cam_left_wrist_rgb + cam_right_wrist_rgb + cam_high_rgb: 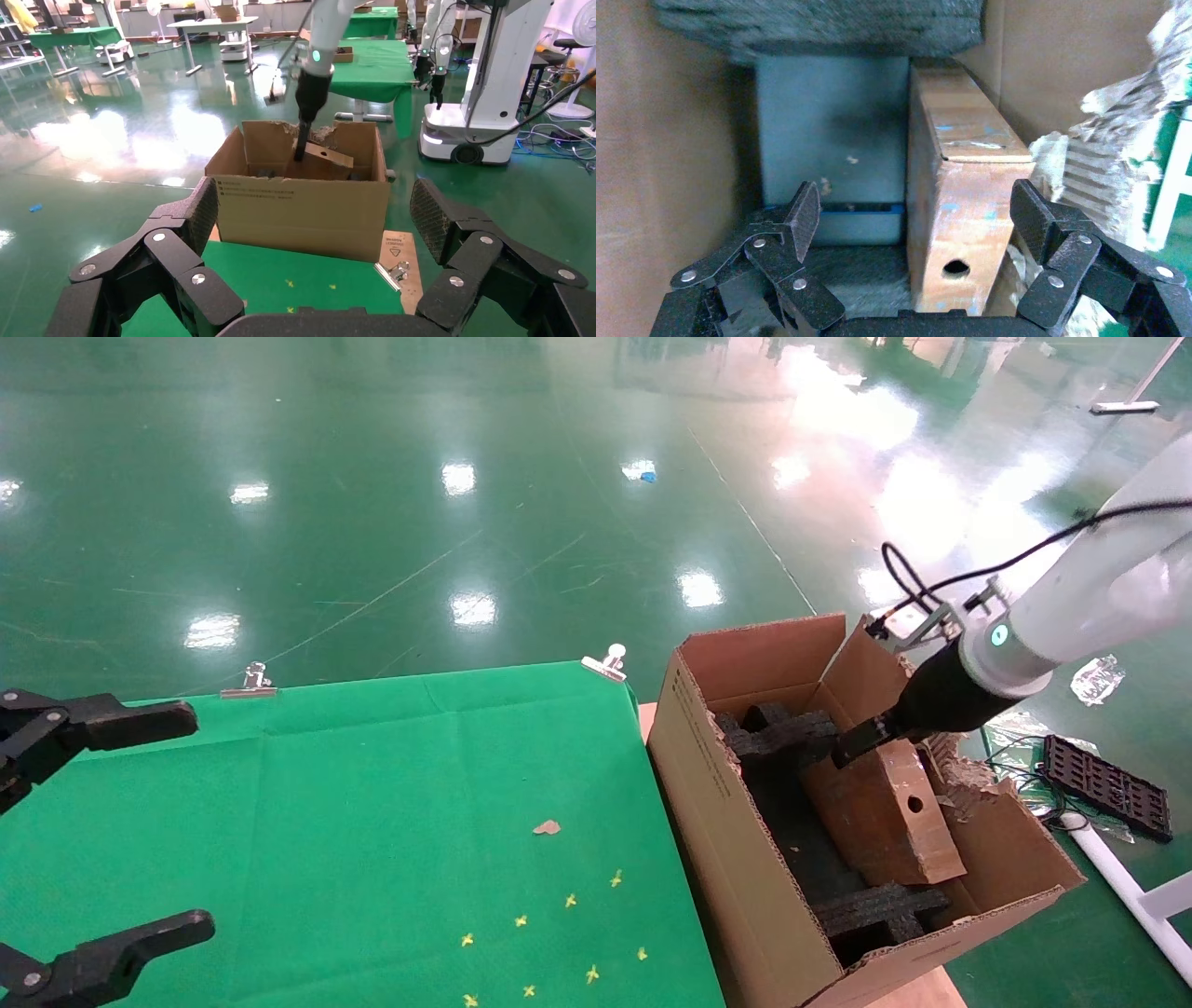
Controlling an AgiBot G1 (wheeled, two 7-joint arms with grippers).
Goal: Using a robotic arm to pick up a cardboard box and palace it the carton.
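Observation:
The small brown cardboard box [885, 812] with a round hole leans inside the large carton [726, 803], among black foam inserts [782, 733]. The white robotic arm [1071, 607] reaches into the carton from the right. Its right gripper [852, 747] is at the box's upper end. In the right wrist view the gripper [917, 210] is open. The box [965, 210] stands between the fingers, close to one pad and well clear of the other. My left gripper [177, 826] is open and empty over the table's left edge. It sees the carton [302, 210] and box [320, 158] from afar.
The green-covered table [372, 784] has yellow cross marks [568, 901], a cardboard scrap [547, 827] and metal clips [607, 663] at its far edge. The carton's right wall is torn [964, 775]. A black tray [1108, 789] and cables lie on the floor to the right.

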